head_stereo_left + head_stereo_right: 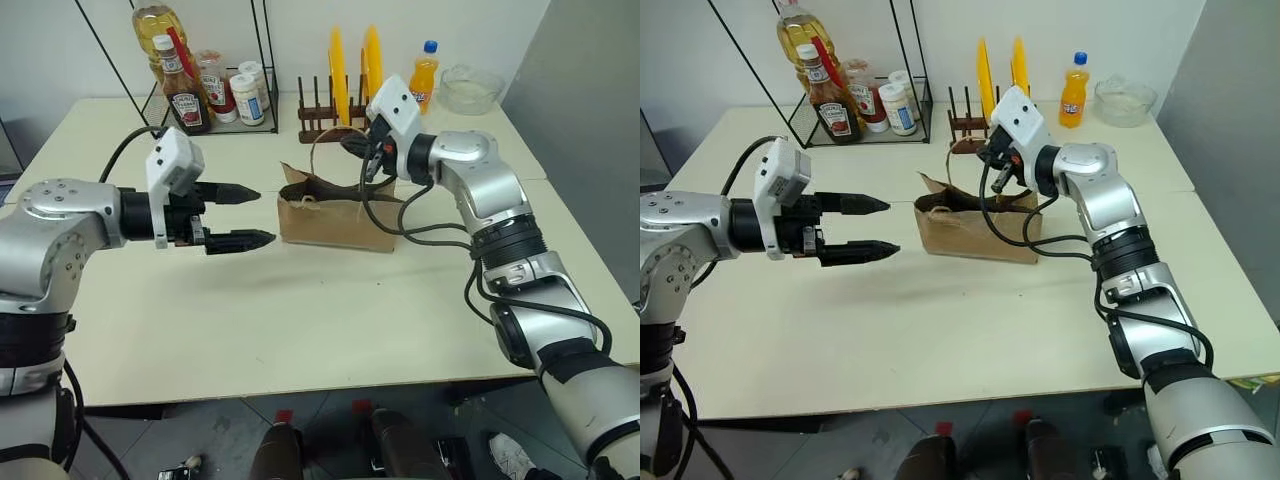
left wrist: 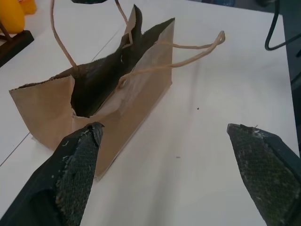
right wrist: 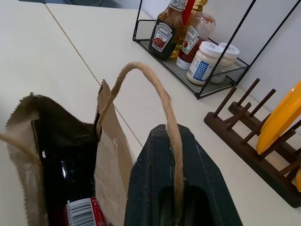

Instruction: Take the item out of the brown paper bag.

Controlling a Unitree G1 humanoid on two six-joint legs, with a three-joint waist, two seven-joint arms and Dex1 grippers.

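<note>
The brown paper bag (image 1: 335, 222) stands crumpled in the middle of the table, its mouth open upward. My right gripper (image 1: 362, 152) hovers over the bag's far right corner, shut on one pale string handle (image 3: 141, 70), which arches up from the bag's rim and runs between the fingers. Down inside the bag, the right wrist view shows the item (image 3: 77, 211), a dark bottle with a red label and a barcode. My left gripper (image 1: 264, 215) is open and empty, held level just left of the bag and pointing at its side. The other handle (image 2: 197, 47) droops outside the bag.
At the back left a black wire rack (image 1: 225, 125) holds ketchup bottles, an oil bottle and jars. Behind the bag stands a wooden dish rack (image 1: 325, 122) with yellow plates. An orange soda bottle (image 1: 424, 77) and a glass bowl (image 1: 471, 88) sit at the back right.
</note>
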